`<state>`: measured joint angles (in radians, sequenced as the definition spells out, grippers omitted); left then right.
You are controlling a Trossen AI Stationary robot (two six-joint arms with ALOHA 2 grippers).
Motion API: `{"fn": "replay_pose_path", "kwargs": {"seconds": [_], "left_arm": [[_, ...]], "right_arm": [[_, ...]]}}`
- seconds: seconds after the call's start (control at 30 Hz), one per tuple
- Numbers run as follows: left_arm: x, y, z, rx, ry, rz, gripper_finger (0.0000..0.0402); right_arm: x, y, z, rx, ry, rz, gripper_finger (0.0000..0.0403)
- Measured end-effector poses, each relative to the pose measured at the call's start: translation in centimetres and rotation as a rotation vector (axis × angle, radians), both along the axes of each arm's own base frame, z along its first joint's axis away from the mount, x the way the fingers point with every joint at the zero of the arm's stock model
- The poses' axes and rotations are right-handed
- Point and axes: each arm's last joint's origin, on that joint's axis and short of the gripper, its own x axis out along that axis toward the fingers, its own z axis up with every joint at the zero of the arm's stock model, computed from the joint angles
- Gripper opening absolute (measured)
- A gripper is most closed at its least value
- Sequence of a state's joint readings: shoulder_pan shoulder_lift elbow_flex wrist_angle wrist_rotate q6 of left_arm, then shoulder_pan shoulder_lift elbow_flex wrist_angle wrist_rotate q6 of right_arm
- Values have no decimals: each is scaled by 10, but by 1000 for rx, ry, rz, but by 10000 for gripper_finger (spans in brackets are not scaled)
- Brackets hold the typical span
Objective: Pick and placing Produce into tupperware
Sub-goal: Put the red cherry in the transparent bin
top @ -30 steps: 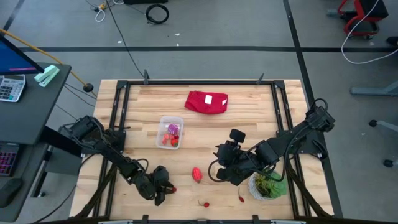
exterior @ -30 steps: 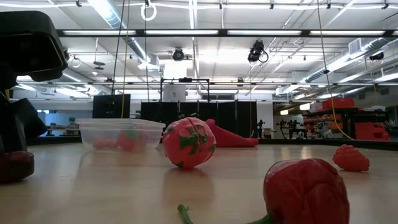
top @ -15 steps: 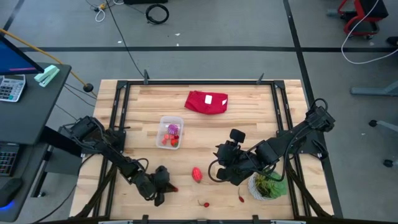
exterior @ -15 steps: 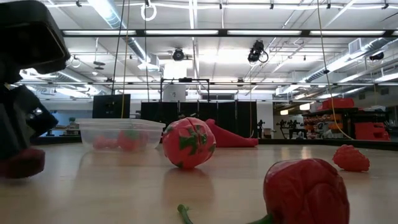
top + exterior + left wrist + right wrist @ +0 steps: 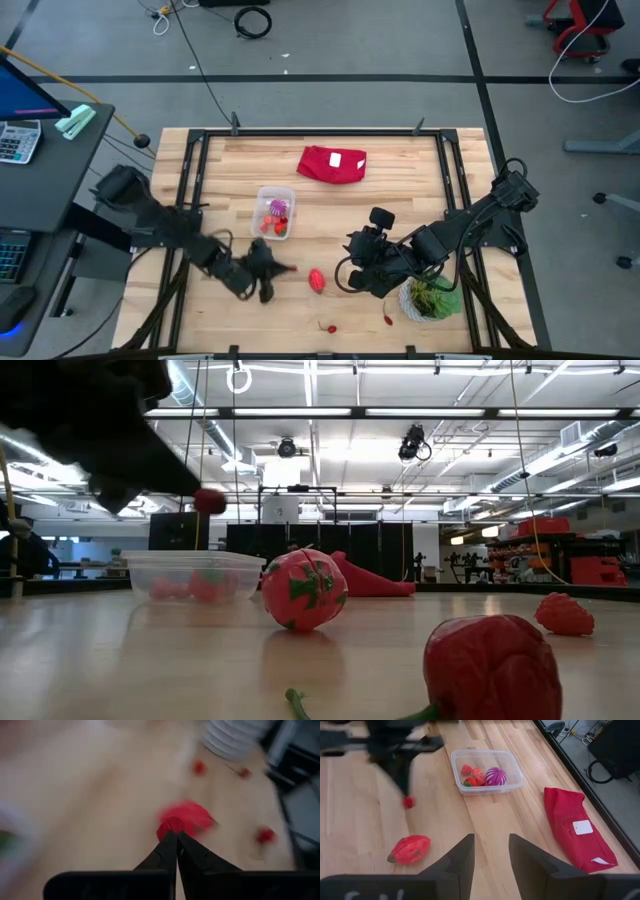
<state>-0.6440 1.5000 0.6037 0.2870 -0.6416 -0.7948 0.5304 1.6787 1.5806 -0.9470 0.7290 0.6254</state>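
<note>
One small red berry (image 5: 408, 802) is gripped by the left claw (image 5: 287, 268), raised above the table (image 5: 400, 190) near the tub (image 5: 274, 212). The right claw (image 5: 490, 851) is held parted, grasping nothing, right of the large red fruit (image 5: 316, 280).

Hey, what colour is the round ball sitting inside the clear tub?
Purple with thin white stripes: the ball in the tub shows best in the right wrist view.

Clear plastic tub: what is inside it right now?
The clear rectangular plastic tub holds a purple-and-white striped ball-like piece and several small red and pink pieces, one showing some green. Anything beneath them is hidden.
</note>
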Motion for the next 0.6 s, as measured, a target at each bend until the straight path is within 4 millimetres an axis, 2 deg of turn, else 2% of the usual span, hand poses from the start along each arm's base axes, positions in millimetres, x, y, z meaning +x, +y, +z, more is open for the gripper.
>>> {"fn": "replay_pose_path", "kwargs": {"seconds": [0.17,0.3,0.43,0.6], "left_arm": [[-15,43,34,73,58,112,6],[-36,78,52,93,126,225,17],[-53,102,54,86,227,341,17],[-53,106,45,73,299,348,12]], "right_arm": [[0,0,0,0,0,0,128],[0,0,0,0,0,0,128],[0,0,0,0,0,0,128],[0,0,0,0,0,0,128]]}}
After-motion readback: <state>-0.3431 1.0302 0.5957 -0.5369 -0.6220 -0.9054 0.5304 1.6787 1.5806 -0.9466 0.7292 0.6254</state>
